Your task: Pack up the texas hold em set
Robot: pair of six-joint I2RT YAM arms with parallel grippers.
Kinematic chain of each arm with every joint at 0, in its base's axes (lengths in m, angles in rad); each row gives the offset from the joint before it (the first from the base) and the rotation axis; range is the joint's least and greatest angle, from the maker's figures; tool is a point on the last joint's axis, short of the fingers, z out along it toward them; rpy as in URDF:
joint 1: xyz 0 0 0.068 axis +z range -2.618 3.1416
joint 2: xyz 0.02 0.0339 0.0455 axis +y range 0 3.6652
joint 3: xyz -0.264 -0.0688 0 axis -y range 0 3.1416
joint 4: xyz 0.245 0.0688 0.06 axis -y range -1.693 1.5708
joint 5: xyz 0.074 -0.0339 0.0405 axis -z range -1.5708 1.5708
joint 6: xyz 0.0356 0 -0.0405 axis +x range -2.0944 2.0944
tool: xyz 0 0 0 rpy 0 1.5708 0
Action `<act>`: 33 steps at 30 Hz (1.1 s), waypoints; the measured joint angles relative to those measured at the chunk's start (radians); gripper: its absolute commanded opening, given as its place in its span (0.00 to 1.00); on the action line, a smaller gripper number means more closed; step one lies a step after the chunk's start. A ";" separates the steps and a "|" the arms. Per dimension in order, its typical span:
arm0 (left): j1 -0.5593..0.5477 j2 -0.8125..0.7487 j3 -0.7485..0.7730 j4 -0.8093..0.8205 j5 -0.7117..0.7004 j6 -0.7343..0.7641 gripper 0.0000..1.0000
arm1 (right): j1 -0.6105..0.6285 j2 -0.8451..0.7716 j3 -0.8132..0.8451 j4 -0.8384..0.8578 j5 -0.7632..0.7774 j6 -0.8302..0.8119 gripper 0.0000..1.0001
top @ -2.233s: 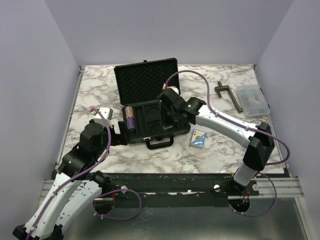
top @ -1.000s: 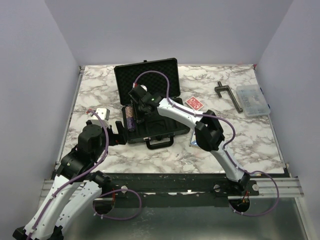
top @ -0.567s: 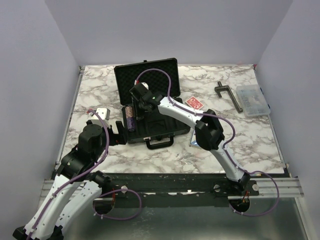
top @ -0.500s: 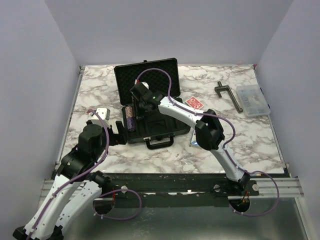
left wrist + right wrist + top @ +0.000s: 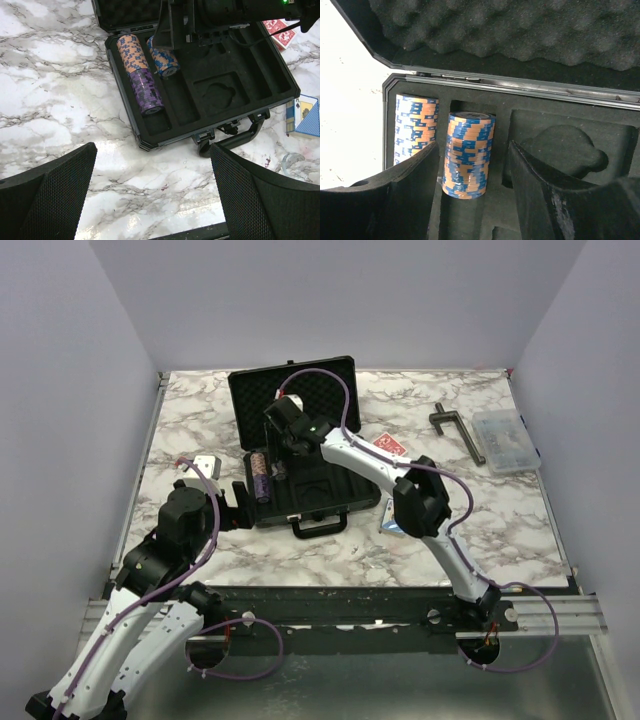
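The black case lies open at mid-table, its foam lid raised at the back. In the left wrist view its left slot holds an orange-white chip stack and a purple stack. A blue-orange stack lies in the second slot. My right gripper is open and straddles that stack with small gaps on both sides. My left gripper is open and empty over the marble in front of the case. A red deck lies right of the case, and a blue deck lies near the handle.
A dark T-shaped tool and a clear compartment box lie at the back right. The right arm stretches across the case's tray. The table's near edge is just under my left gripper.
The right arm swung from the case's middle over to the left slots, uncovering the red deck. Lately its wrist has drawn slightly toward the lid. The left arm has not moved.
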 measured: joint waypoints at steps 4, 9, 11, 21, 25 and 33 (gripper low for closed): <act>0.000 0.000 0.000 0.000 0.000 0.000 0.95 | -0.006 -0.003 0.000 0.000 0.000 -0.003 0.58; 0.000 0.000 0.000 0.000 0.000 0.000 0.95 | -0.006 -0.080 -0.077 0.005 -0.004 -0.018 0.55; 0.000 0.000 0.000 0.000 0.000 0.000 0.95 | -0.006 -0.137 -0.133 0.012 -0.008 -0.025 0.54; 0.000 0.000 0.000 0.000 0.005 0.002 0.95 | -0.006 -0.507 -0.529 0.112 -0.050 -0.052 0.54; 0.000 0.007 0.000 0.000 0.013 0.002 0.95 | -0.006 -0.620 -0.664 0.150 -0.051 -0.060 0.51; 0.000 0.024 0.000 0.000 0.016 0.002 0.94 | -0.006 -0.689 -0.849 0.258 -0.122 -0.052 0.21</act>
